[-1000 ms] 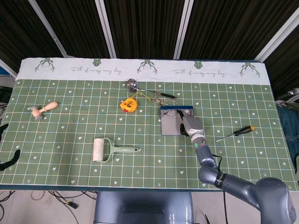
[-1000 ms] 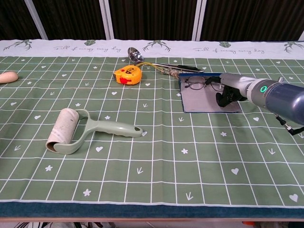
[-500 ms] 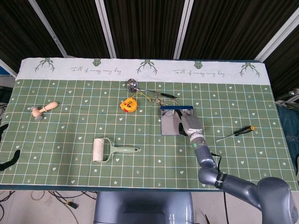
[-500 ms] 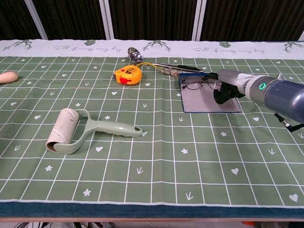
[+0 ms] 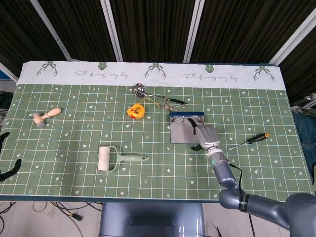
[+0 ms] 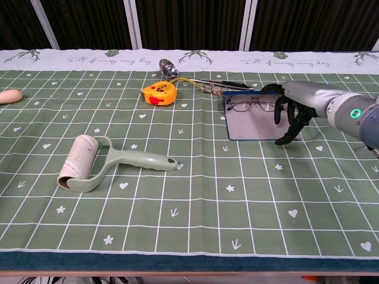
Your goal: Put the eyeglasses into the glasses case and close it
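The glasses case (image 5: 178,133) lies open right of centre, its grey lid flat on the cloth (image 6: 251,127) and its blue tray at the far end. The dark-rimmed eyeglasses (image 5: 186,119) lie across that far end (image 6: 253,104). My right hand (image 5: 206,136) hovers at the case's right near edge (image 6: 296,106), its dark fingers spread and hanging down, holding nothing. At the left edge of the head view only two dark fingertips of my left hand (image 5: 4,170) show, apart and empty.
Behind the case lie a yellow tape measure (image 6: 160,93) and a metal ladle (image 6: 167,68). A green lint roller (image 6: 89,161) lies at the left front, a wooden piece (image 5: 45,116) at the far left, and a screwdriver (image 5: 249,140) right of the hand.
My right hand has come off the case lid, rising a little, and its curled fingers have spread. The glasses have shifted slightly left; the case has not moved.
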